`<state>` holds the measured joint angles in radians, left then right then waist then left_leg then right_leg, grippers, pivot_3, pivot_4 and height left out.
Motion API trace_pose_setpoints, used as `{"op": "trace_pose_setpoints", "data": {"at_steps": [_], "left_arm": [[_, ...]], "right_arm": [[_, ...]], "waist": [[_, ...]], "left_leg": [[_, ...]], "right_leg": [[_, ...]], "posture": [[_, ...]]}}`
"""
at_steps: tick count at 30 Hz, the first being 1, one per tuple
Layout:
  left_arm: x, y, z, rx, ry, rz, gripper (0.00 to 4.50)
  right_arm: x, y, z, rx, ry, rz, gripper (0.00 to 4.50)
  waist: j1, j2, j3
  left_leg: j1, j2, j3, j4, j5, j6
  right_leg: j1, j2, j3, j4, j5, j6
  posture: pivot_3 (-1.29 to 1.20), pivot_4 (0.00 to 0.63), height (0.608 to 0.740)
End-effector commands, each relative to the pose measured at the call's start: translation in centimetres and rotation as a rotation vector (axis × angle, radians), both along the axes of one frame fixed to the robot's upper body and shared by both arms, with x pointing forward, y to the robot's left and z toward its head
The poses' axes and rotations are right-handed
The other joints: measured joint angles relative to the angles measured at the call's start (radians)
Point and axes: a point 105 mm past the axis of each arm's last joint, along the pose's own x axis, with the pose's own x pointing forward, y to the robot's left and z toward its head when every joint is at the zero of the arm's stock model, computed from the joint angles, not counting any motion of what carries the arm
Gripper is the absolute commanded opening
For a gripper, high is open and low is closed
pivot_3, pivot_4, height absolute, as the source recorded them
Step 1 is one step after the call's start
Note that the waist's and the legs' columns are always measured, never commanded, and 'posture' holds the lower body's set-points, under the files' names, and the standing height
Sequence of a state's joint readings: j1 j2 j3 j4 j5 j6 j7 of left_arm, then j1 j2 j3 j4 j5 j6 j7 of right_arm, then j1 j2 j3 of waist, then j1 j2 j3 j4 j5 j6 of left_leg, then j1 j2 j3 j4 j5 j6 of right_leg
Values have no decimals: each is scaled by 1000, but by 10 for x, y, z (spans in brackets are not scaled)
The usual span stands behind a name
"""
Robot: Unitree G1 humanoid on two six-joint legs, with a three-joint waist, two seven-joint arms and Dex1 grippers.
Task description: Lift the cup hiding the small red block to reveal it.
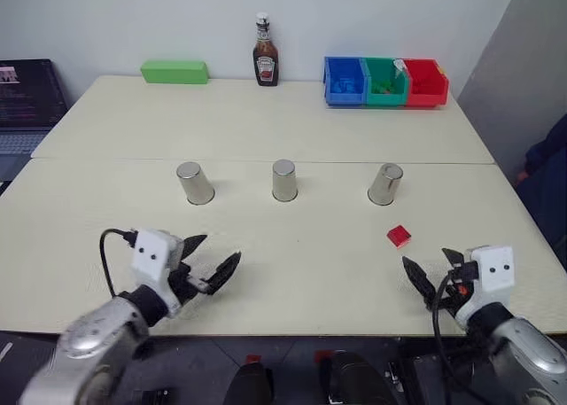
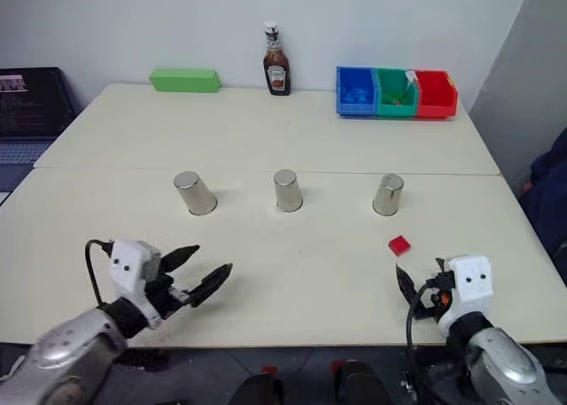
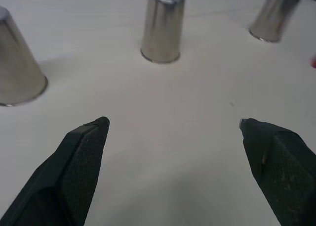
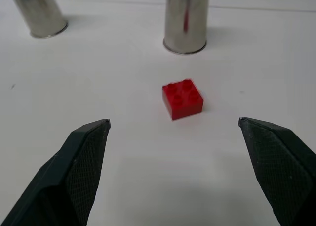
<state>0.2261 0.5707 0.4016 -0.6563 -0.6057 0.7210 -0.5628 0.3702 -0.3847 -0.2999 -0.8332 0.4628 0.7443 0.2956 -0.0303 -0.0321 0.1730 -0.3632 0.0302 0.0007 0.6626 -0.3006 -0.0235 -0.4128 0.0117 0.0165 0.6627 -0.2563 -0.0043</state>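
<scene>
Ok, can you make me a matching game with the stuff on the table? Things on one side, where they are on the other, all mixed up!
Things:
1. small red block
2. ketchup bottle
3. green box
4. red bin

Places:
A. far edge of the table, on the robot's left
B. out in the open, just in front of the right-hand cup
C. right end of the row of three bins
D. far edge, standing upright near the middle

Right pairs: 1-B, 2-D, 3-A, 4-C
</scene>
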Motion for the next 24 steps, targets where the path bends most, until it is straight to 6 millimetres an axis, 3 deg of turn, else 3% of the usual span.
{"op": "trace_pose_setpoints", "data": {"at_steps": [1,6,24], "left_arm": [[3,0,9,-32,-17,-35,4500],[3,-8,7,-40,-30,-45,4500],[9,-10,4,-38,-47,-64,4500]], "right_arm": [[4,-1,12,3,-59,33,4437],[7,3,12,12,-66,37,4437],[16,10,19,13,-91,19,4437]], "waist": [[1,0,0],[1,0,0],[1,0,0]], "left_leg": [[0,0,0,0,0,0],[0,0,1,0,0,0],[0,0,0,0,0,0]], "right_leg": [[1,0,0,0,0,0],[1,0,1,0,1,1],[0,0,1,0,0,1]], "posture": [[0,150,740],[0,150,740],[0,150,740]]}}
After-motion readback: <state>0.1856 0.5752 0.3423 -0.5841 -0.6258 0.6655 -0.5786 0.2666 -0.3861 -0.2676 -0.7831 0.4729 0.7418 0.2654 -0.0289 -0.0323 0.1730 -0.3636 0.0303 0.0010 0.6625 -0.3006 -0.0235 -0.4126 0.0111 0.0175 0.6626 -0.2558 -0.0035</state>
